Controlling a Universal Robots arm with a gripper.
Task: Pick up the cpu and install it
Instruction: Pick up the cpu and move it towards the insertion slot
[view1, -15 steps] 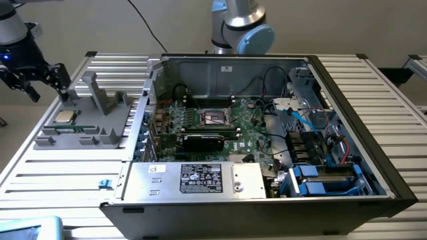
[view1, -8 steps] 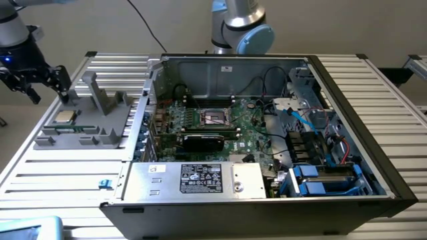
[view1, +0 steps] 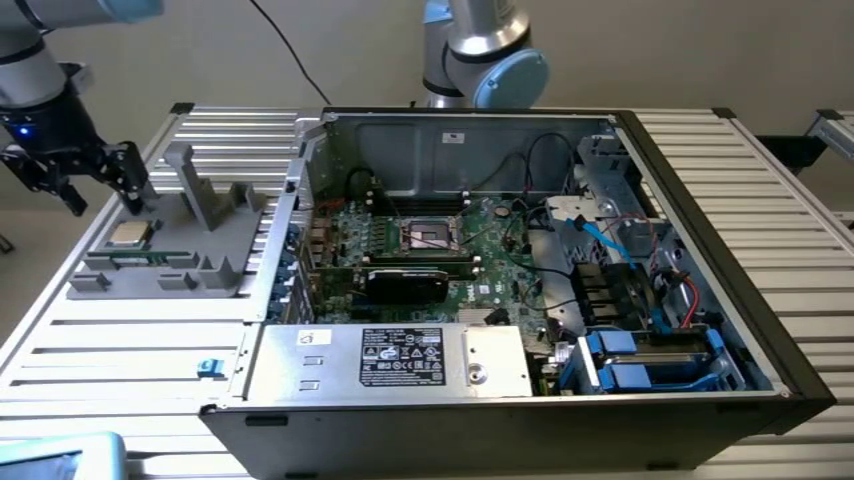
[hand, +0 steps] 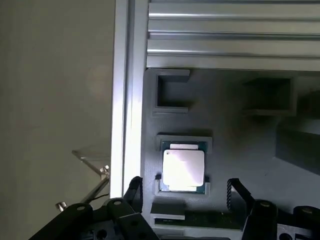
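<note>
The pincer (view1: 104, 192) hangs with jaws apart, gripping nothing. Just below it the cpu (view1: 130, 233) lies flat in a pocket of the grey holder (view1: 214, 262). The arm above the pincer is cut off at the frame edge.

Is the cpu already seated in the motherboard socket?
No, the cpu lies in the grey holder beside the computer case.

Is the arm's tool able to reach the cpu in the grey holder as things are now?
Probably yes. The cpu lies uncovered in its grey holder, and the tool hangs open close above it. In the wrist view, its fingers stand one on each side of the chip.
</note>
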